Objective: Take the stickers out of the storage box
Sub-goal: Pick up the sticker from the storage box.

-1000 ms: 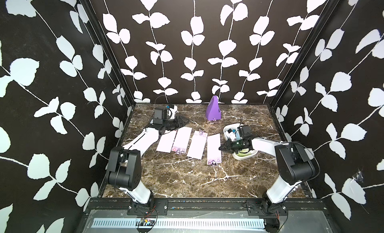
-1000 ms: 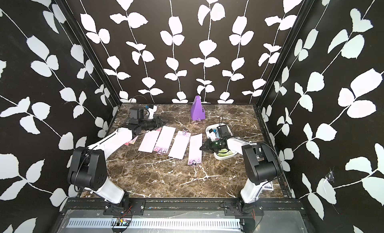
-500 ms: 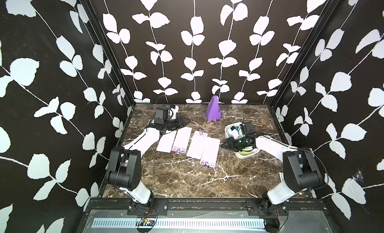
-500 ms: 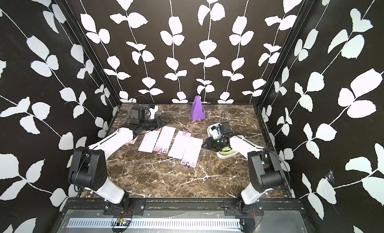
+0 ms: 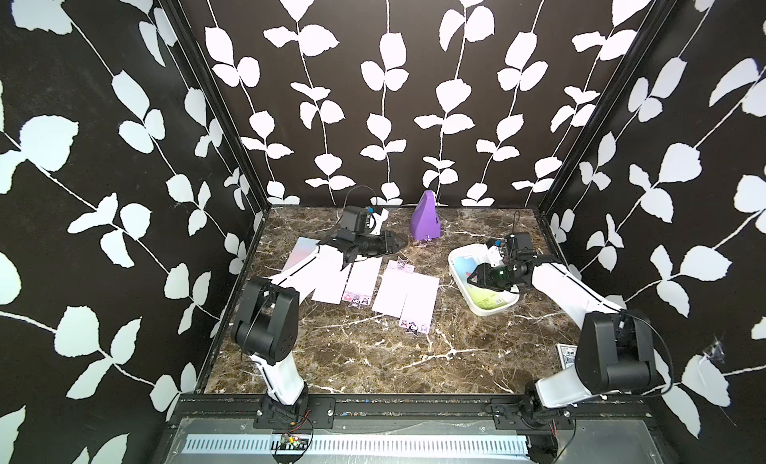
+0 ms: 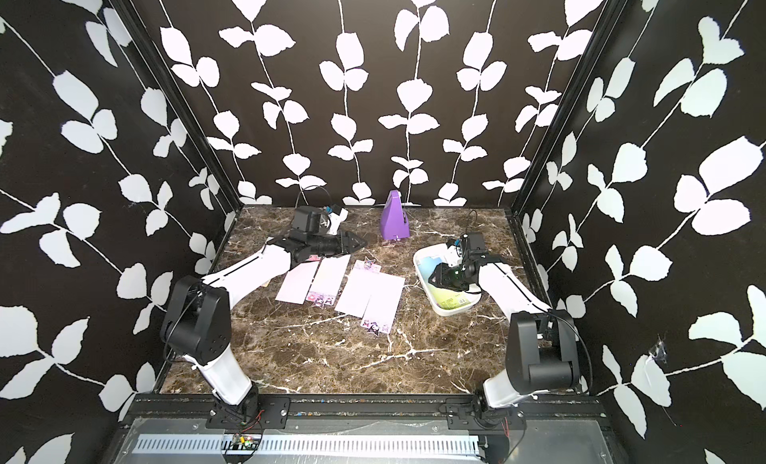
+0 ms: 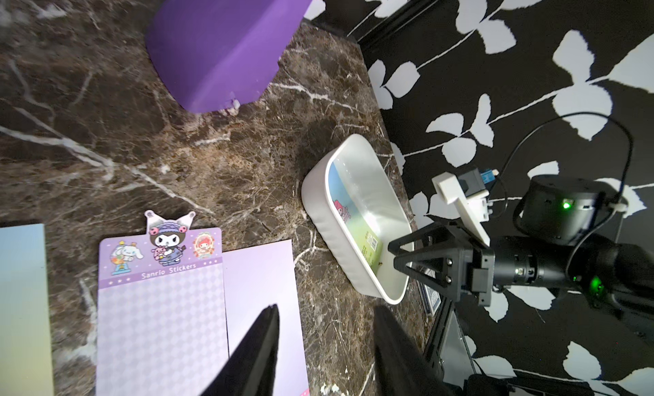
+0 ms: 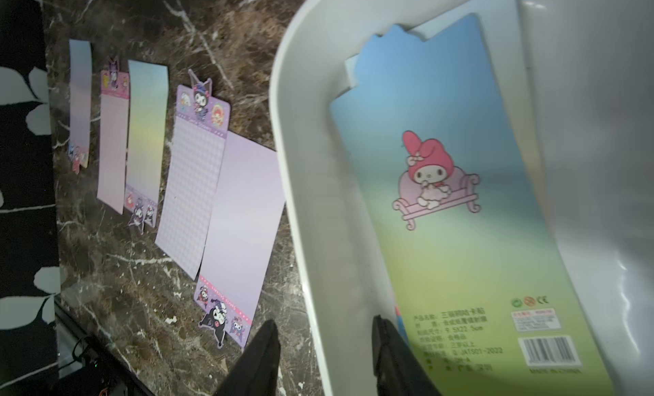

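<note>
Since a second ago, the right hand (image 5: 472,280) has been drawn back from the laid-out row to the storage box (image 5: 485,309), and the rightmost sheet has been shifted to overlap its neighbour.

- Nearest, lower right: blue card pack (image 5: 566,354), untouched.
- Mid-frame: five stickers (image 5: 416,304) counted flat on the surface (image 5: 373,358), outside the box.
- Right of centre: right hand seen with jaws apart, astride the box wall, nothing held.
- Inside the box: at least one gradient sheet (image 8: 460,217) left, and another edge glimpsed beneath.
- Farther back: left hand (image 5: 403,242) parted and empty, near the purple pyramid (image 5: 423,219).

Task judged well past half.
</note>
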